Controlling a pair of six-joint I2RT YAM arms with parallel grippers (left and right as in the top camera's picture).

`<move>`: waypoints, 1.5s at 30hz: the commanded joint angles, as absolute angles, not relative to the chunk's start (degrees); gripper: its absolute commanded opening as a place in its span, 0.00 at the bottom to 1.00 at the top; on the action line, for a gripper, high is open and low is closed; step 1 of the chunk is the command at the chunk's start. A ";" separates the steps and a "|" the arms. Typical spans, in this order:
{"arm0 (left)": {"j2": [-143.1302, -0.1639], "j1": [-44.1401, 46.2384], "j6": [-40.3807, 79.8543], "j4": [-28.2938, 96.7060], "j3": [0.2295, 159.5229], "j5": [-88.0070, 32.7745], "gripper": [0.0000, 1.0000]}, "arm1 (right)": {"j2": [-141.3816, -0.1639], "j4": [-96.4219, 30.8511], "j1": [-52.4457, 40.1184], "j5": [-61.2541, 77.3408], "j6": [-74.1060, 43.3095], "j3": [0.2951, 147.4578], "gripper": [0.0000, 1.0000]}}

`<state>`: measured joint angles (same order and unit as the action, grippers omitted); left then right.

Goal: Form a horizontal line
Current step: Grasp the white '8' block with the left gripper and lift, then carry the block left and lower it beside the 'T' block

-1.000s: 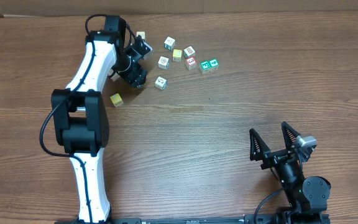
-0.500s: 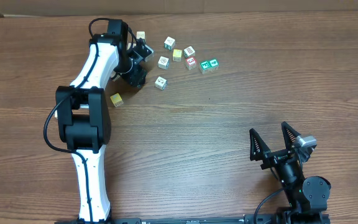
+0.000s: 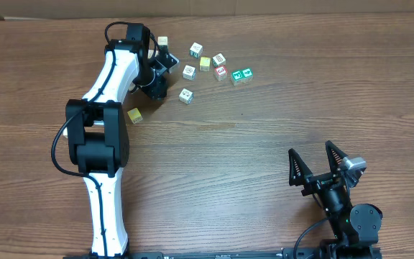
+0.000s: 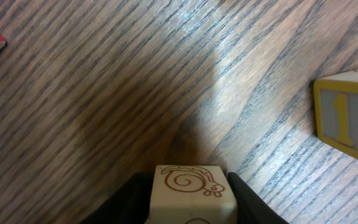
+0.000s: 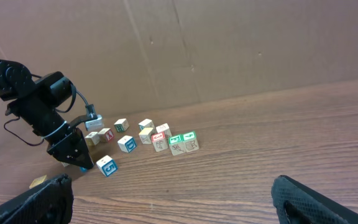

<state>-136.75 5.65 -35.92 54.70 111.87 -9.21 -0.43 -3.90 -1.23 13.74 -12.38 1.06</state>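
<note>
Small wooden picture cubes lie scattered at the far middle of the table, and no horizontal line shows among them. Whitish cubes (image 3: 196, 50) (image 3: 189, 72) (image 3: 185, 96) lie around a yellow cube (image 3: 205, 63). My left gripper (image 3: 154, 86) points down left of that cluster. In the left wrist view its gripper (image 4: 187, 185) is closing on a whitish cube (image 4: 188, 190) with a brown snail drawing, a dark finger (image 4: 244, 193) at each side. My right gripper (image 3: 313, 160) stands open and empty near the front edge, far from the cubes.
Two green cubes (image 3: 241, 75) and a red cube (image 3: 221, 73) lie right of the cluster. A lone yellow cube (image 3: 134, 115) lies beside the left arm, and a pale cube (image 3: 162, 42) lies behind it. A cardboard wall (image 5: 229, 43) backs the table.
The left gripper's fingers are closing in from wide apart onto the snail cube, and the arm has come down slightly. The loose cubes and the right arm have not moved.
</note>
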 commanded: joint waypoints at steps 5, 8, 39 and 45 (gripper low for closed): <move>-137.71 6.09 -34.61 55.18 112.66 -8.38 0.30 | -0.19 -3.55 -1.37 14.00 -12.21 0.47 1.00; -137.71 6.09 -34.06 55.11 112.66 -8.40 0.27 | -0.19 -3.57 -1.39 14.00 -12.21 0.47 1.00; -110.30 0.86 -13.80 72.82 118.91 -2.37 0.04 | -0.19 -3.55 -1.39 14.00 -12.21 0.47 1.00; -93.12 -5.56 -11.22 58.08 89.95 -2.35 0.07 | -0.19 -3.55 -1.39 14.00 -12.21 0.47 1.00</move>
